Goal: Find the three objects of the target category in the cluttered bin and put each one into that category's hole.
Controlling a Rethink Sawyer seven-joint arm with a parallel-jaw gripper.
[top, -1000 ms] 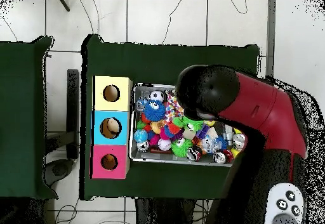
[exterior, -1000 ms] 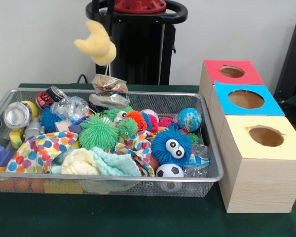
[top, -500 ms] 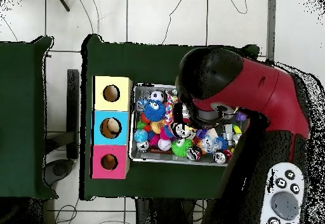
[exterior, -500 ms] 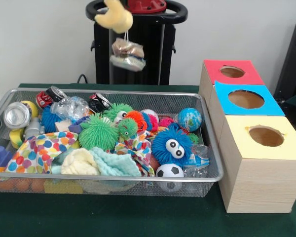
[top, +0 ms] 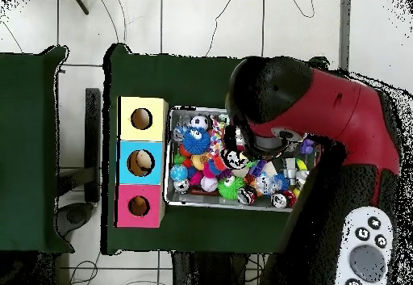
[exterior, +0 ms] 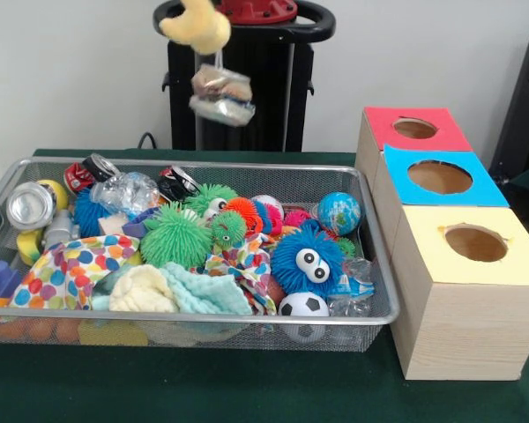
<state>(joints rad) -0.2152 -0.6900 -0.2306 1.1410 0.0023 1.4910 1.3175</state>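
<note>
Writing: I can read none on any can.
Tool [exterior: 197,22]: holding a yellow plush moon, above the bin; a crinkled packet [exterior: 221,94] hangs under it; I cannot tell how far it is open.
Wire bin [exterior: 375,264]: holds toys and a silver-ended can [exterior: 29,205].
Red-topped hole [exterior: 414,129]: dark inside.

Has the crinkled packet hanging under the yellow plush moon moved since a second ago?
Yes. The crinkled packet has gone up: it was just above the wire basket's far rim, and now hangs well above it, before the black pedestal.
</note>
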